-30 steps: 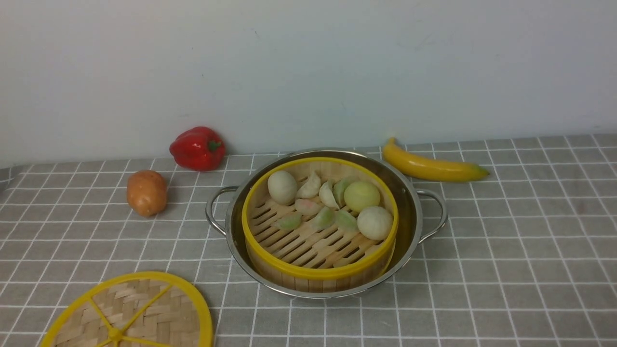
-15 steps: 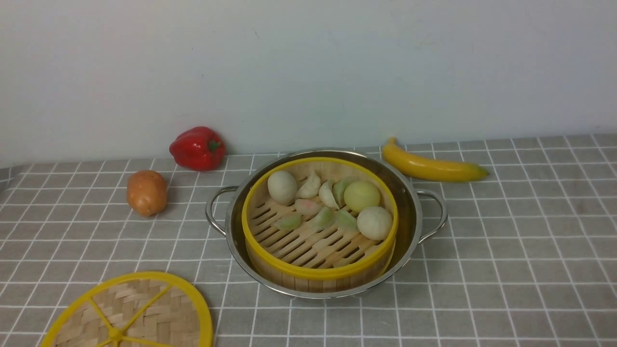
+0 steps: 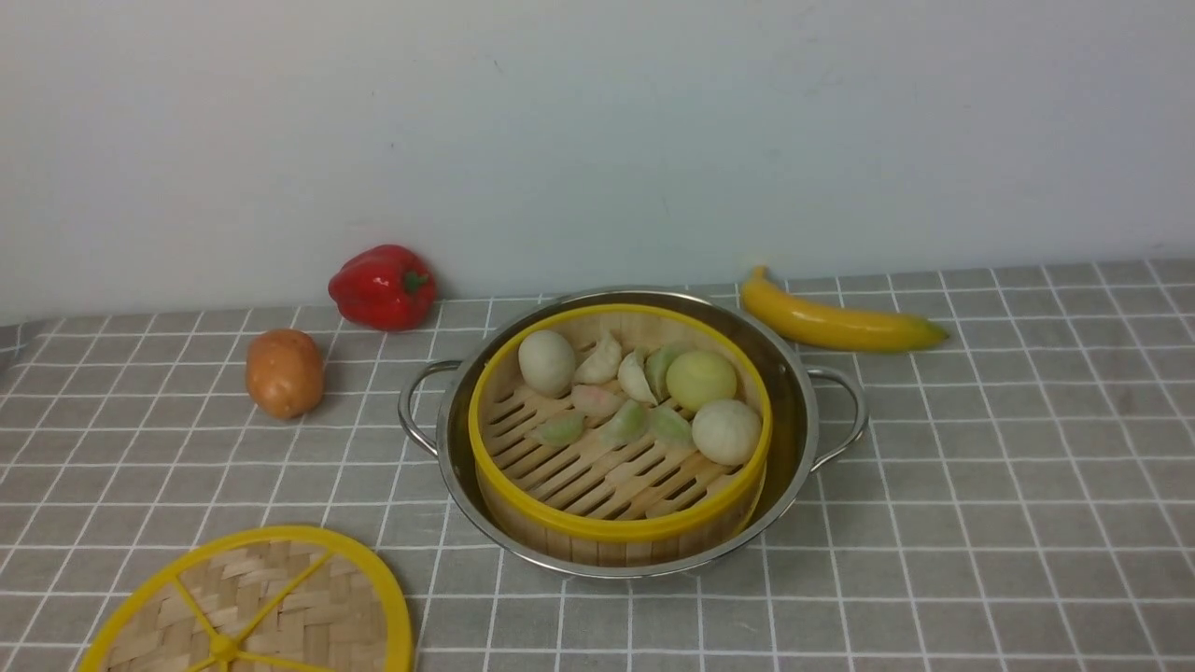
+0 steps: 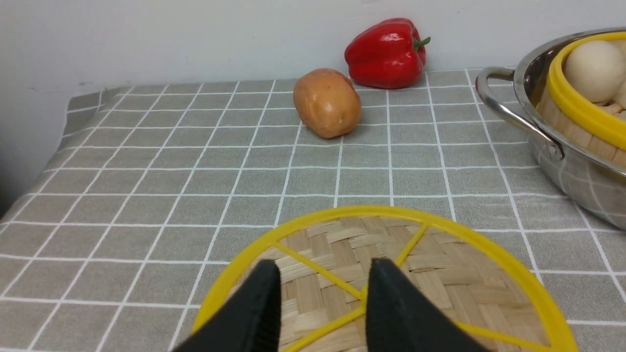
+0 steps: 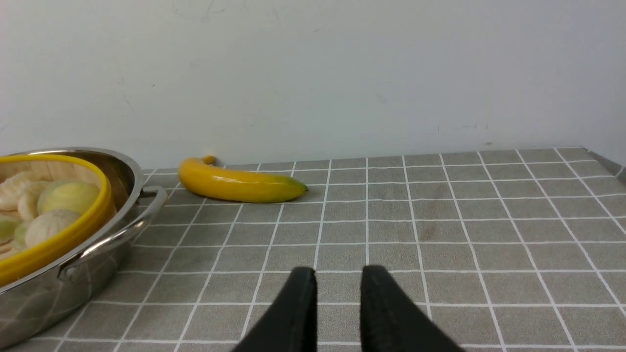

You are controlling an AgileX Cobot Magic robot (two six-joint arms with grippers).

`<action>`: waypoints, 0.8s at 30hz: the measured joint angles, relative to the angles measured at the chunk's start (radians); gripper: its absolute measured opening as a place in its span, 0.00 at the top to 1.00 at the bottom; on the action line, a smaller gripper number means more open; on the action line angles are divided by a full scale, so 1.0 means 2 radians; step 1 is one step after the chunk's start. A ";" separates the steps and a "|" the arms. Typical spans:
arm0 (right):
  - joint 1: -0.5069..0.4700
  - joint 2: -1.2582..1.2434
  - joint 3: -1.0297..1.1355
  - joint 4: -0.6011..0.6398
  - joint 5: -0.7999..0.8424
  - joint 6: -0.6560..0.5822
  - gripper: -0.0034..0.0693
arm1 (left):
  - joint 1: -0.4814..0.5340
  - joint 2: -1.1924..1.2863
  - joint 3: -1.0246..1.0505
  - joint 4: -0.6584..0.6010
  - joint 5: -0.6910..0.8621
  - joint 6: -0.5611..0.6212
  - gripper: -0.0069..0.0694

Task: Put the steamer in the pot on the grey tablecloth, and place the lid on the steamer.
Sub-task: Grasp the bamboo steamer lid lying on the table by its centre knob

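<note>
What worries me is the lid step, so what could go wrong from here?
The open left claw hangs over the lid's flat weave and thin spokes; a pinch there may slip. The buns look about level with the steamer rim, so the lid might sit crooked.

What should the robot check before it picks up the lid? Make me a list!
1. Steamer sits inside the pot: ok.
2. Steamer's top is uncovered: ok.
3. Lid lies flat on the grey tablecloth, nothing on it: ok.
4. Left tool is open and aimed at the lid: ok.
5. Left tool lines up with the lid's flat hub: cannot tell.
6. Right tool is empty, beside the pot: ok.
</note>
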 joint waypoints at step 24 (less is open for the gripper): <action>0.000 0.000 0.000 0.001 0.000 0.000 0.65 | 0.000 0.000 -0.001 -0.222 -0.214 -0.016 0.59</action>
